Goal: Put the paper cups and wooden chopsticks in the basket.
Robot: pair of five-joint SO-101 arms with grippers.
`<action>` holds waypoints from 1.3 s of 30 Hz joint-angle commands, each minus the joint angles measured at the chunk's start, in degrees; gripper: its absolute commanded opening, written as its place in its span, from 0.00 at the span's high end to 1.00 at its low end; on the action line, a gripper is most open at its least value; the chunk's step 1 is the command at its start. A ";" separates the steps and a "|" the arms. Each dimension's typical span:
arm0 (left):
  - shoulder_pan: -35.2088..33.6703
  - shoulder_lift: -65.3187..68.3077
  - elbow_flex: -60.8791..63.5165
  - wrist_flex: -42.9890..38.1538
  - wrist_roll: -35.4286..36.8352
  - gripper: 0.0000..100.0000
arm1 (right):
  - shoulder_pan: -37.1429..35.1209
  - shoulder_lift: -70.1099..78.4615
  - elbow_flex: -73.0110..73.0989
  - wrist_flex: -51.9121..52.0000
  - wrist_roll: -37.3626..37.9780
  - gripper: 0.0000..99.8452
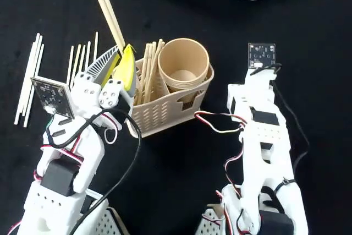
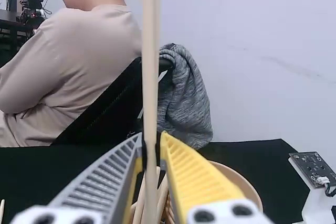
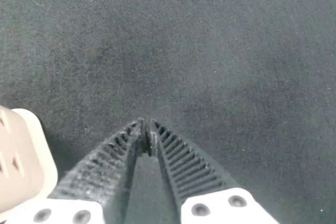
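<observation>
High view: two white arms stand side by side at a black cloth-covered table [image 1: 231,15].
Left gripper [image 1: 122,53] [image 2: 152,148]: its grey and yellow fingers are pinching a pair of long pale wooden chopsticks [image 1: 106,8] [image 2: 150,51], which stick out well past the tips.
Basket: the cream slotted plastic basket [image 1: 165,115] sits just beneath and beside the left gripper's tips, on the side toward the other arm.
Cups: stacked tan paper cups [image 1: 176,61] stand upright in the basket's end farther from the left gripper.
Basket sticks: a bundle of wooden chopsticks [image 1: 147,72] leans in the compartment next to the yellow finger.
Loose sticks: thin wooden chopsticks [image 1: 30,75] lie flat on the table on the left gripper's outer side, away from the basket.
Right gripper [image 3: 146,129]: its dark ribbed fingers are pressed together over bare cloth, with a basket corner [image 3: 21,150] just beside it, behind the tips.
</observation>
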 commanded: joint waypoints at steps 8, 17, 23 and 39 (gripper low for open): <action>-0.13 0.18 -0.84 3.87 0.26 0.87 | -0.53 -0.31 -0.57 -1.14 0.44 0.99; -6.81 0.18 -12.26 16.09 0.18 0.87 | -0.53 -0.31 -0.57 -1.14 0.44 0.99; -22.37 0.79 -27.65 32.18 0.09 0.87 | -0.53 -0.31 -0.57 -1.14 0.44 0.99; -32.13 48.09 -33.89 41.76 -26.20 0.87 | -0.53 -0.22 -0.57 -1.14 0.44 0.99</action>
